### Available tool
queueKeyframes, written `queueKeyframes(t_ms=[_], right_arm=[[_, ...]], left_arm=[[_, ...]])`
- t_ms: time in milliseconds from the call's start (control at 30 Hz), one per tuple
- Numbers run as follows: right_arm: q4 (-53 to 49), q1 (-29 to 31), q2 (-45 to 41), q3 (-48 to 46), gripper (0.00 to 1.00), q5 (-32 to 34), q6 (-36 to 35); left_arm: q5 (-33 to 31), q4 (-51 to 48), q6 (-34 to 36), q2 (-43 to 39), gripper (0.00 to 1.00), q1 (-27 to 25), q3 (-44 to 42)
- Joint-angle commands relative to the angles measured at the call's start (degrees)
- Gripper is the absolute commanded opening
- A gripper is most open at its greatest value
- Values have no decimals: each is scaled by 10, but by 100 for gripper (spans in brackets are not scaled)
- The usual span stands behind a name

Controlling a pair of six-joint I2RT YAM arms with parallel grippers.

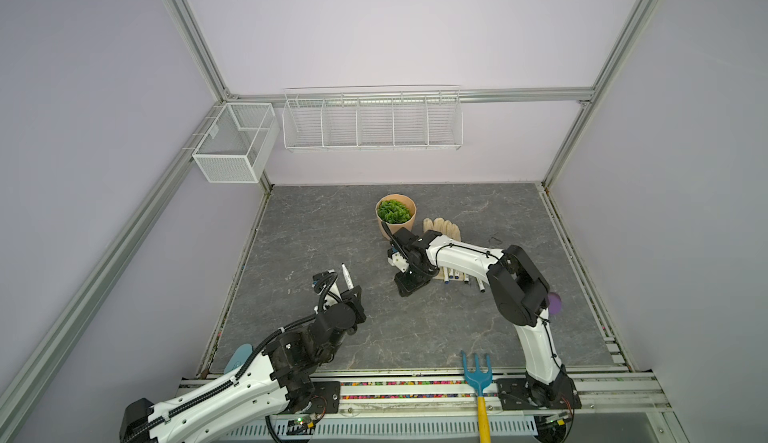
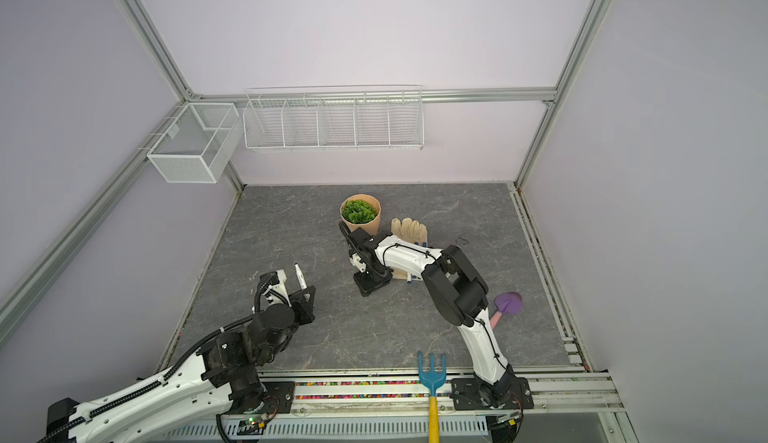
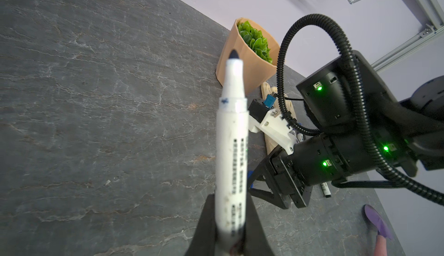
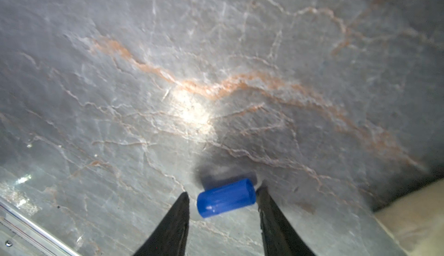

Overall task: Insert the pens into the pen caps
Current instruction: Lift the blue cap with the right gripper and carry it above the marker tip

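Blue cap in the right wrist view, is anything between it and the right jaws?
Nothing visible. The blue cap lies on the table, between the open right jaws, lengthwise across the gap.

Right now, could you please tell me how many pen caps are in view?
1: a blue cap lies on its side between the open jaws of the right gripper. Others may be hidden beneath that gripper.

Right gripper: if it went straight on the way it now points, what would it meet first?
Probably the blue cap, which the right gripper straddles with jaws open; the tabletop lies just beneath, though depth is unclear.
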Motion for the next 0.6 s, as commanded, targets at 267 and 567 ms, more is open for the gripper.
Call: queueKeyframes(t_ms=[267, 567], right_arm=[[-24, -2, 13, -26, 48, 129, 31], [-23, -2, 29, 0, 42, 106, 29]], left_arm=[[-6, 4, 2, 12, 0, 3, 3], [1, 18, 7, 30, 0, 3, 8]])
